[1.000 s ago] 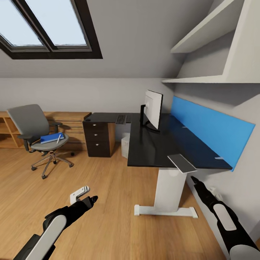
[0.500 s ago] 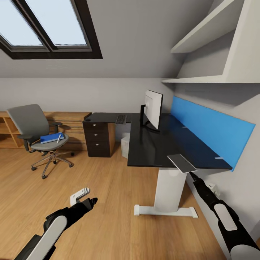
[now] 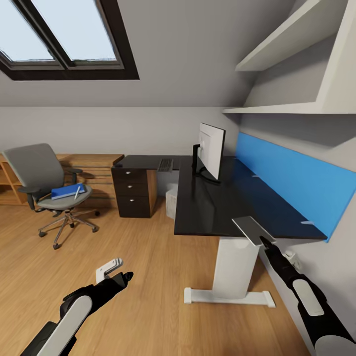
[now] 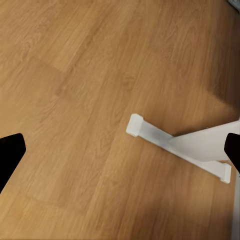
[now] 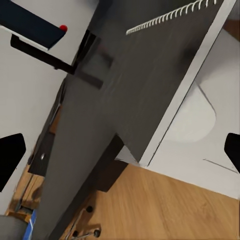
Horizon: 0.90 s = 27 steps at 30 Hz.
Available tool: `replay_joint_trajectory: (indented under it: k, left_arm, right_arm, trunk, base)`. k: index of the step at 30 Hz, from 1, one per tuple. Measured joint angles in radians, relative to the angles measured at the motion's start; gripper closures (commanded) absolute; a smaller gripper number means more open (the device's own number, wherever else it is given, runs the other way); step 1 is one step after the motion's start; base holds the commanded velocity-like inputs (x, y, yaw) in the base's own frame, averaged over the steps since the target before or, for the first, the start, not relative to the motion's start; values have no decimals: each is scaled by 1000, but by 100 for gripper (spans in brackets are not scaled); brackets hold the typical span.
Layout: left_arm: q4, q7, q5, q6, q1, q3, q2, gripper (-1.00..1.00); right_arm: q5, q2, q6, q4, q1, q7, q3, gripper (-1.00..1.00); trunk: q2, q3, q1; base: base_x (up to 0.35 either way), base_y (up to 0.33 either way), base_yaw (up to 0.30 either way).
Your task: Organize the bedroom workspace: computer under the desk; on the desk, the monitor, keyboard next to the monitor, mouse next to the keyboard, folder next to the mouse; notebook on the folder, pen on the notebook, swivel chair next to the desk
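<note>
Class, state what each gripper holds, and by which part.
Nothing held. Left gripper open above floor; right gripper open beside the notebook on the desk.

There is 1 monitor (image 3: 211, 150), 1 keyboard (image 3: 165, 164) and 1 notebook (image 3: 252, 230) on the tabletop (image 3: 207, 202). There is 1 swivel chair (image 3: 44, 183), and on its seat lie 1 blue folder (image 3: 66, 191) and 1 pen (image 3: 77, 192). Under the tabletop stands 1 computer (image 3: 171, 199). The drawer unit (image 3: 130, 193) has 3 drawers. On the wall are 2 shelves (image 3: 291, 74). There are 2 grippers: left gripper (image 3: 127, 274) and right gripper (image 3: 263, 242).
</note>
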Motion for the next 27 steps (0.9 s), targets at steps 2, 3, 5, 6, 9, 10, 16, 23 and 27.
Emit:
replay_joint_trajectory:
  k: [2, 3, 5, 6, 9, 10, 16, 23, 27]
  left_arm:
    - [0, 0, 0, 0, 0, 0, 0, -100]
    - [0, 0, 0, 0, 0, 0, 0, -100]
    - [0, -1, 0, 1, 0, 0, 0, -100]
    - [0, -1, 0, 1, 0, 0, 0, -100]
    - [1, -2, 0, 1, 0, 0, 0, -100]
    - [1, -2, 0, 1, 0, 0, 0, -100]
    - [1, -2, 0, 0, 0, 0, 0, -100]
    - [1, -2, 0, 0, 0, 0, 0, -100]
    - [1, -2, 0, 0, 0, 0, 0, -100]
  right_arm:
    - [-2, 0, 1, 2, 0, -31, -1, -100]
    - [-3, 1, 1, 3, 0, -42, -2, -100]
    - [-5, 2, 0, 9, 0, -71, -3, -100]
    - [-6, 2, 0, 11, 0, -78, -4, -100]
    - [-9, 2, -3, 16, 0, -92, -5, -100]
    - [-10, 3, -5, 17, 0, -95, -5, -100]
    - [-43, 4, -55, 21, 0, -106, -16, -100]
    - [-74, 4, -76, 22, 0, -108, -20, -100]
    - [-79, 4, -78, 22, 0, -108, -20, -100]
  trunk:
    - [0, 0, 0]
    - [0, 0, 0]
    - [0, 0, 0]
    - [0, 0, 0]
    - [0, 0, 0]
    - [0, 0, 0]
    - [0, 0, 0]
    - [0, 0, 0]
    - [0, 0, 0]
  base:
    - [196, 0, 0]
    - [170, 0, 0]
    - [102, 0, 0]
    - [73, 0, 0]
    - [47, 0, 0]
    - [24, 0, 0]
    - [11, 0, 0]
    - [2, 0, 0]
    - [0, 0, 0]
